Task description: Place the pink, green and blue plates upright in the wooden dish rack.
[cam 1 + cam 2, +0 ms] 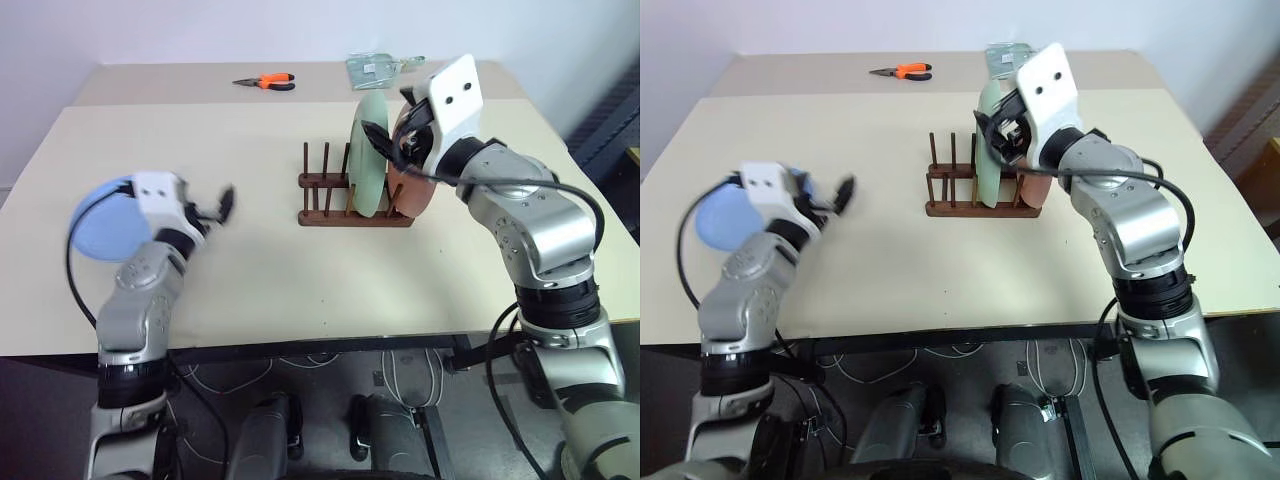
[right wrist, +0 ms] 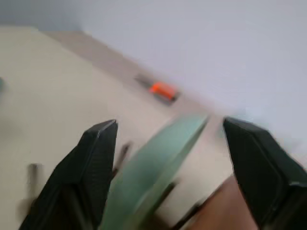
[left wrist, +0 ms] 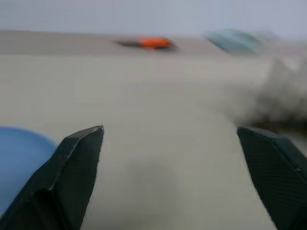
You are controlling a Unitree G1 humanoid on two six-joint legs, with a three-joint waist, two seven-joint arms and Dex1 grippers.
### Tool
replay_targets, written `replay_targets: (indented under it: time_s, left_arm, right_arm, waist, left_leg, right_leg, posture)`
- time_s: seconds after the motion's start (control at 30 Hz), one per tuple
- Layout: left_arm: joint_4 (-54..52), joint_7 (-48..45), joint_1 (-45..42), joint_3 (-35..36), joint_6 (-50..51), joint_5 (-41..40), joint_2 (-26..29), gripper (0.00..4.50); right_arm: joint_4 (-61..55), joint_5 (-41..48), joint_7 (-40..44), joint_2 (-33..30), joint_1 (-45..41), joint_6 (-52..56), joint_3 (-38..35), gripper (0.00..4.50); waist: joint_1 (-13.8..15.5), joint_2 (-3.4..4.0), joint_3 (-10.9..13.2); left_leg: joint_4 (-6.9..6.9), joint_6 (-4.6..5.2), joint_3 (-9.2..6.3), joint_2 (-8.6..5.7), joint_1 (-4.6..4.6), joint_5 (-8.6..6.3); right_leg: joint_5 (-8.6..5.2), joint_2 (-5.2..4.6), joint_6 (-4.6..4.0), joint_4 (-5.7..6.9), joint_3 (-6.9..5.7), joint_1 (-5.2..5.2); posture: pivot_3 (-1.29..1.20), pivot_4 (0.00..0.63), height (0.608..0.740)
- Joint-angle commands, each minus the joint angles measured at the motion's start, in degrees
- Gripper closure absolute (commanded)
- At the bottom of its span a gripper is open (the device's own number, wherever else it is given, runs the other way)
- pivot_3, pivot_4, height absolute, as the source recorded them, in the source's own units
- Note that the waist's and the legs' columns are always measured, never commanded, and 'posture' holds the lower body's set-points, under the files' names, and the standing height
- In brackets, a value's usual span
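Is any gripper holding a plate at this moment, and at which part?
Nothing is held. The right gripper is open around the green plate's rim without pinching; the left gripper is open beside the blue plate.

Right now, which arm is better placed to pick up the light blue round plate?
Left. Its end effector is open beside the light blue round plate lying at the table's left edge. The right end effector is at the dark wooden rack, straddling the green plate.

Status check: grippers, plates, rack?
Left gripper open, empty. Right gripper open around mint green plate. Green and salmon pink plate upright in dark wooden rack; light blue plate on table. Nothing blocking.
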Motion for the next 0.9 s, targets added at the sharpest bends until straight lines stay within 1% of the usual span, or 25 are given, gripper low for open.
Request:
replay_targets:
  time_s: [0.03, 0.1, 0.13, 0.17, 0.23, 0.4, 0.43, 0.47, 0.6, 0.63, 0.7, 0.73, 0.8, 0.9]
  left_arm:
    - [0.77, 16.40, -4.04, 10.12, 4.48, 5.47, 0.48, 0.01]
    - [-0.01, 21.85, -4.90, 13.98, 8.22, 7.27, 0.72, 0.00]
    - [-0.85, 24.03, -5.25, 16.51, 10.28, 6.78, -0.02, 0.00]
    - [-1.38, 25.37, -5.65, 18.97, 14.55, 5.32, -1.05, 0.00]
    - [-2.17, 26.76, -6.51, 23.30, 20.16, 2.00, -3.48, 0.00]
    - [-0.65, 25.80, -7.10, 29.72, 30.86, -3.92, -7.76, 0.00]
    - [-0.39, 26.01, -7.30, 30.53, 31.71, -4.40, -8.13, 0.51]
    - [-0.11, 26.05, -7.50, 31.54, 31.13, -5.09, -8.54, 0.81]
    - [1.83, 23.21, -8.35, 31.69, 30.18, -7.05, -7.26, 2.79]
    - [1.81, 22.57, -8.42, 31.01, 29.82, -7.14, -6.94, 3.26]
    - [0.08, 17.57, -8.16, 26.63, 26.79, -7.90, -5.94, 4.28]
    - [-1.48, 14.33, -8.14, 23.52, 24.97, -8.21, -5.25, 4.43]
    - [-4.89, 9.27, -8.66, 18.29, 21.01, -8.61, -4.51, 4.43]
    - [-9.16, 5.30, -10.80, 11.84, 18.23, -8.79, -3.82, 4.43]
  right_arm:
    - [0.72, -7.68, 0.48, -1.65, 0.04, -13.53, -0.56, 0.60]
    - [0.27, -6.30, 3.27, -0.94, 0.91, -17.50, -1.92, 0.04]
    - [-0.27, -5.75, 4.78, -0.60, 1.23, -19.00, -2.01, 0.04]
    - [-1.02, -4.85, 6.10, 0.20, 1.54, -19.27, -1.72, 0.04]
    - [-2.06, -4.10, 7.88, 1.56, 2.13, -19.87, -1.21, 0.04]
    - [-3.81, -4.11, 12.27, 4.19, 4.60, -20.23, 0.96, 0.04]
    - [-4.12, -4.41, 12.80, 4.54, 4.94, -20.37, 1.23, 0.00]
    - [-4.23, -4.68, 13.20, 4.88, 5.08, -20.48, 1.37, 0.00]
    - [-3.87, -5.84, 14.18, 5.60, 5.74, -19.76, 1.60, 0.00]
    - [-3.66, -6.06, 14.68, 5.49, 5.92, -19.39, 1.70, 0.00]
    - [-3.50, -5.74, 15.70, 5.47, 6.27, -18.11, 1.51, 0.00]
    - [-3.46, -5.32, 16.52, 5.49, 6.27, -17.62, 1.53, 0.00]
    - [-3.54, -5.92, 17.55, 5.32, 6.21, -17.65, 1.91, 0.00]
    - [-3.48, -7.30, 18.83, 5.89, 5.76, -17.62, 3.59, 0.00]
  waist:
    - [-0.07, 0.00, 0.00]
    - [-0.01, -0.01, -0.01]
    - [0.07, -0.02, -0.01]
    - [0.17, -0.04, 0.00]
    - [0.44, -0.06, 0.00]
    - [1.44, -0.28, -0.07]
    - [1.44, -0.30, -0.07]
    - [1.53, -0.28, -0.08]
    - [1.49, -0.28, -0.08]
    - [1.50, -0.28, -0.08]
    - [1.50, -0.30, -0.08]
    - [1.53, -0.30, -0.08]
    - [1.59, -0.31, -0.07]
    - [1.42, -0.31, -0.07]
  left_leg:
    - [-0.01, 0.00, 0.02, 0.00, 0.02, 0.00]
    - [-0.04, 0.00, 0.03, 0.00, 0.01, 0.00]
    - [-0.05, 0.00, 0.03, 0.00, 0.02, 0.00]
    - [-0.05, 0.00, 0.02, 0.00, 0.01, 0.00]
    - [0.02, 0.00, -0.01, 0.00, 0.03, 0.00]
    - [0.13, -0.01, -0.18, -0.02, 0.03, 0.00]
    - [0.13, -0.01, -0.18, -0.02, 0.02, 0.00]
    - [0.12, -0.01, -0.18, -0.02, 0.02, 0.00]
    - [0.12, -0.02, -0.17, -0.04, 0.06, 0.00]
    - [0.12, -0.03, -0.17, -0.04, 0.06, 0.00]
    - [0.12, -0.03, -0.17, -0.04, 0.06, 0.00]
    - [0.12, -0.03, -0.17, -0.04, 0.05, 0.00]
    - [0.12, -0.04, -0.16, -0.05, 0.04, 0.00]
    - [0.11, -0.04, -0.16, -0.07, 0.04, 0.00]
  right_leg:
    - [0.00, 0.00, 0.00, 0.01, 0.01, 0.00]
    - [0.00, 0.00, 0.01, -0.02, 0.00, 0.01]
    - [0.00, 0.00, 0.01, -0.04, -0.01, 0.03]
    - [0.00, 0.00, 0.01, -0.06, -0.02, 0.04]
    - [0.00, 0.00, 0.02, -0.07, -0.06, 0.13]
    - [0.01, -0.01, 0.03, -0.09, -0.12, 0.26]
    - [0.01, 0.00, 0.03, -0.09, -0.13, 0.26]
    - [0.01, 0.00, 0.03, -0.09, -0.13, 0.25]
    - [0.01, 0.00, 0.02, -0.08, -0.15, 0.27]
    - [0.01, 0.01, 0.02, -0.08, -0.15, 0.27]
    - [0.01, 0.02, 0.02, -0.08, -0.15, 0.27]
    - [0.01, 0.02, 0.02, -0.09, -0.16, 0.27]
    - [0.01, 0.02, 0.02, -0.09, -0.17, 0.27]
    - [0.01, 0.01, 0.02, -0.10, -0.16, 0.27]
  posture:
    - [0.00, 0.150, 0.740]
    - [0.00, 0.150, 0.740]
    - [0.00, 0.150, 0.740]
    - [0.00, 0.150, 0.740]
    - [0.00, 0.150, 0.740]
    - [0.00, 0.150, 0.740]
    - [0.00, 0.150, 0.740]
    - [0.00, 0.150, 0.740]
    - [0.00, 0.150, 0.740]
    - [0.00, 0.150, 0.740]
    - [0.00, 0.150, 0.740]
    - [0.00, 0.150, 0.740]
    - [0.00, 0.150, 0.740]
    - [0.00, 0.150, 0.740]
